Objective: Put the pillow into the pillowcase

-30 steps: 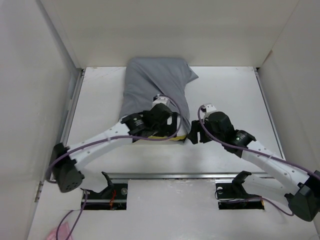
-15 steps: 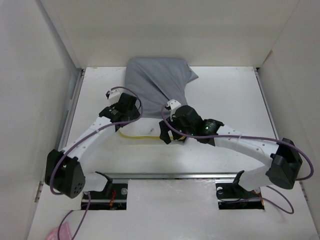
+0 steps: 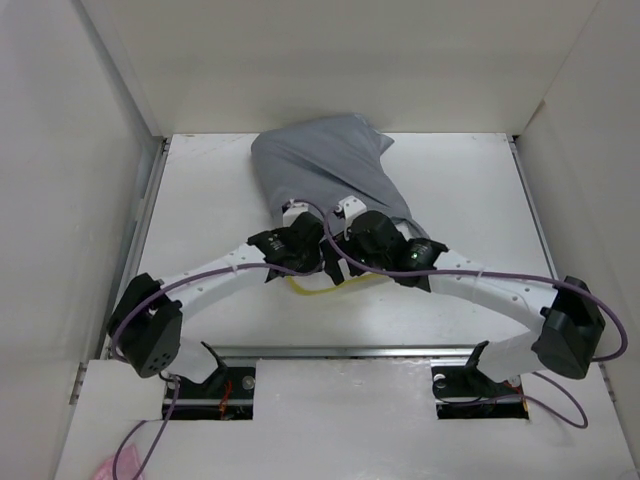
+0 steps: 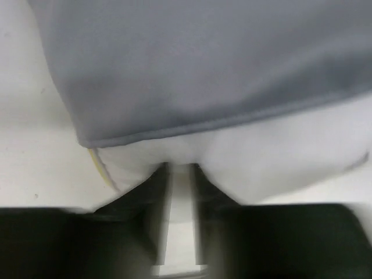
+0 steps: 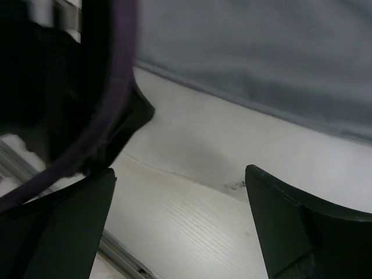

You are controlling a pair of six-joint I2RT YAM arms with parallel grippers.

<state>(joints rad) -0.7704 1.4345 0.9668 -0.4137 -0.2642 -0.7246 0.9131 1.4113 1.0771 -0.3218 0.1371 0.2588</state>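
The grey pillowcase lies at the back centre of the table, with the pillow mostly inside it. Only the pillow's near end with yellow piping sticks out of the opening. My left gripper is at that end. In the left wrist view its jaws are nearly together against the white pillow, below the pillowcase hem; this view is blurred. My right gripper is right beside it, wide open and empty, well above the table in front of the pillow and pillowcase.
White walls enclose the table on three sides. A metal rail runs along the near edge and another along the left side. The left arm's dark body and purple cable crowd the right wrist view.
My left gripper swung from the pillow's near end out to the pillowcase's left side and back to the centre. My right arm reached in to the opening. The pillowcase shifted slightly right.
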